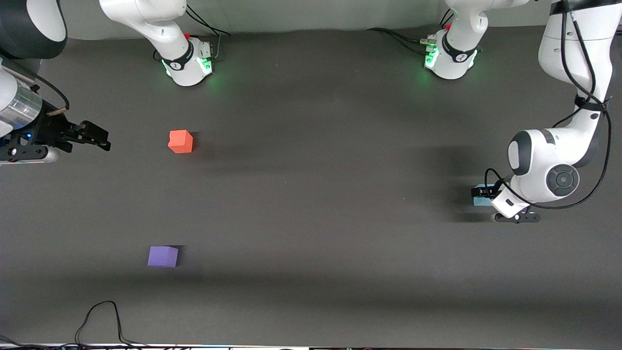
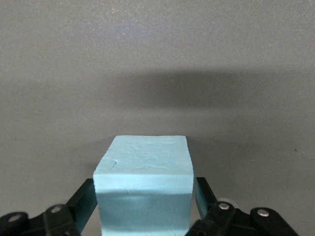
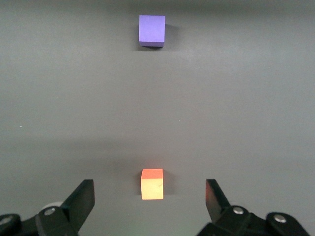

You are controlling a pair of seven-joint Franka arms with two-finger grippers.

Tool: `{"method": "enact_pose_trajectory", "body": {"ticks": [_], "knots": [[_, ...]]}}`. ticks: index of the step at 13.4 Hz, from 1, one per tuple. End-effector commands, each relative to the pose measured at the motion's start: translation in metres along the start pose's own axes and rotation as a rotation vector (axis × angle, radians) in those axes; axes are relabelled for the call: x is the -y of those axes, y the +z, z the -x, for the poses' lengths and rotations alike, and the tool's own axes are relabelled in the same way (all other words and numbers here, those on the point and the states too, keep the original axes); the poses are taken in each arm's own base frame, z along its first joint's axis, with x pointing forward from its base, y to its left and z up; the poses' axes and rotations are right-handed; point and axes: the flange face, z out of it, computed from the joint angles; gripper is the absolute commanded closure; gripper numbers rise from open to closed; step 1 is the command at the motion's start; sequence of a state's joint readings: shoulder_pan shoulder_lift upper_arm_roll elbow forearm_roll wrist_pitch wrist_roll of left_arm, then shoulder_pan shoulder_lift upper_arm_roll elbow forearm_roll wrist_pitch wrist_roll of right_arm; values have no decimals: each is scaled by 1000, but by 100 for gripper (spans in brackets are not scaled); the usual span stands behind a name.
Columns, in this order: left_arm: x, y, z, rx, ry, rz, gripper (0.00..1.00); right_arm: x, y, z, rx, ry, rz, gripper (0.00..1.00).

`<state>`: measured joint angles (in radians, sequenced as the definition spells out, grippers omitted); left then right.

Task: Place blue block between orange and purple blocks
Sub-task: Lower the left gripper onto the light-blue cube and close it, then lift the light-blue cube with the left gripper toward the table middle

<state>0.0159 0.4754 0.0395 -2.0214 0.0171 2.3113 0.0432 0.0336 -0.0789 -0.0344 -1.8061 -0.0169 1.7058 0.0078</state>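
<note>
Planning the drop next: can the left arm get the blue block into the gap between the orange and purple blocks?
Probably yes. The left gripper has the blue block between its fingers, and bare table lies between it and the gap between the orange block and purple block. Reach itself is unproven.

A robotics lab: 2 bench-mounted arms (cables trailing) on grey table point(image 1: 311, 194).

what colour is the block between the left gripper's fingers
Light sky blue block; the left wrist view shows it best.

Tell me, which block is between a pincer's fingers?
The blue block, between the left pincer fingers. The orange block and purple block sit untouched.
</note>
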Motion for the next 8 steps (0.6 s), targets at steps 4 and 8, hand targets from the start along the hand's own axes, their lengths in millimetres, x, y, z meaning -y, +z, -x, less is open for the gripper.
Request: {"method": "enact_pose_trajectory", "body": {"ticks": [4, 8], "knots": [[-2, -54, 5, -15, -4, 32, 60, -5, -49, 27, -90, 9, -15, 0], [1, -193, 58, -25, -11, 44, 59, -3, -24, 29, -26, 25, -62, 0]]}}
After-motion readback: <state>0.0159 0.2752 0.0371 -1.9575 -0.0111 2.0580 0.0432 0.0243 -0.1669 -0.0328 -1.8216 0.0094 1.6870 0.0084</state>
